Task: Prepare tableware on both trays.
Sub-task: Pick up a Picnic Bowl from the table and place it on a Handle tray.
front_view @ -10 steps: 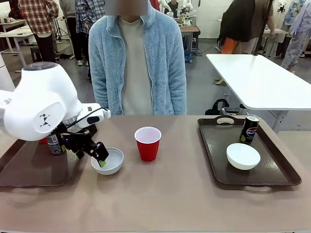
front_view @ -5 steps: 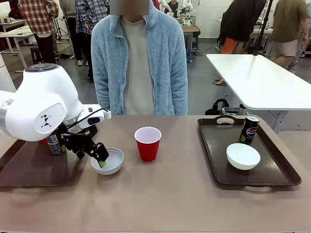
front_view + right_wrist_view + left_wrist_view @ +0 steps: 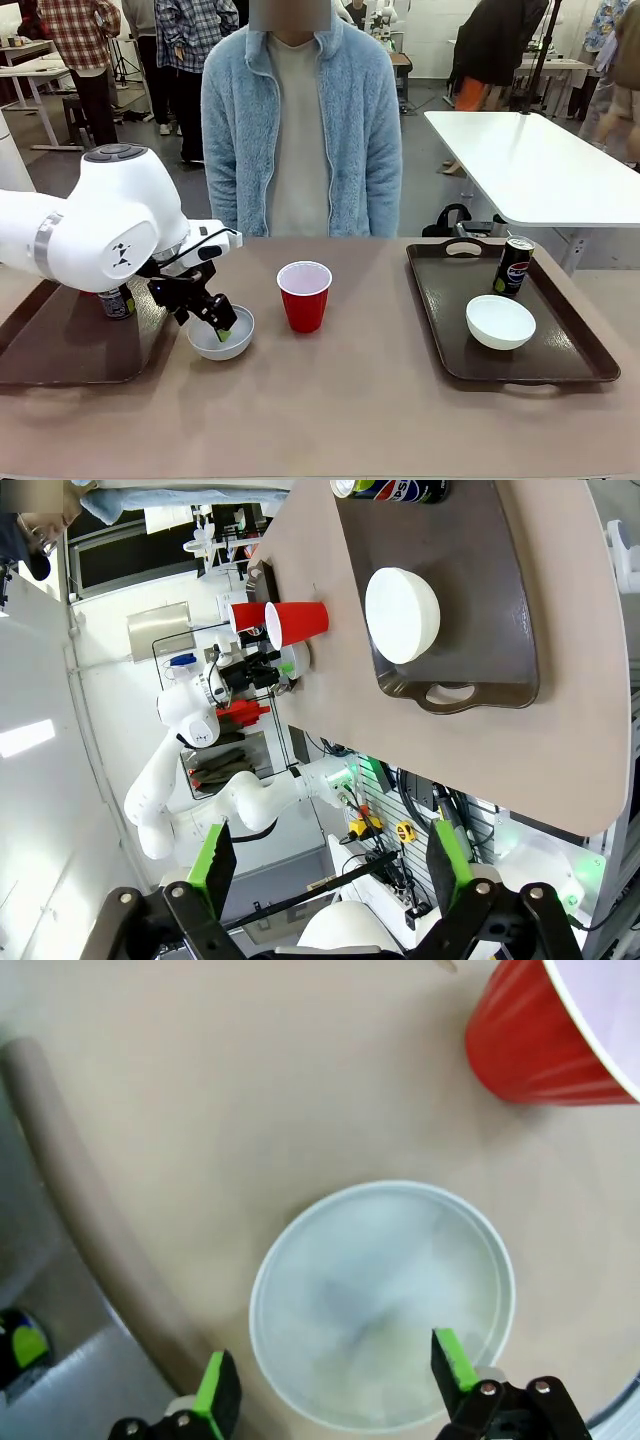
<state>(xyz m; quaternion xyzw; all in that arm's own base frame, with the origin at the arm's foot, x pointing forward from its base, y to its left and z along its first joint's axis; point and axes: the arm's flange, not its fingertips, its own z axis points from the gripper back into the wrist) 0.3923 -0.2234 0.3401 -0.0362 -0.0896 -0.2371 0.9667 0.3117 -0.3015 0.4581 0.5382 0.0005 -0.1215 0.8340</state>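
A white bowl (image 3: 221, 336) sits on the tan tabletop just right of the left tray (image 3: 60, 350). My left gripper (image 3: 222, 326) reaches down into it. In the left wrist view the gripper (image 3: 330, 1348) is open: one green pad stands outside the bowl's (image 3: 385, 1290) rim, the other over its inside. A red cup (image 3: 303, 295) stands mid-table. A dark can (image 3: 117, 303) stands on the left tray. The right tray (image 3: 580, 350) holds a can (image 3: 515, 265) and a white bowl (image 3: 500, 322). My right gripper (image 3: 330, 840) hangs open, high up, off to the side of the right tray (image 3: 500, 600).
A person in a light blue fleece stands at the far edge, hands out of sight. The left tray's raised rim (image 3: 70, 1180) runs close beside the bowl, and the red cup (image 3: 545, 1030) stands a short way off. A white table (image 3: 540, 170) stands behind on the right.
My left arm has swung a little to the right, carrying the gripper from the bowl's left rim farther over the bowl. The person has shifted slightly right.
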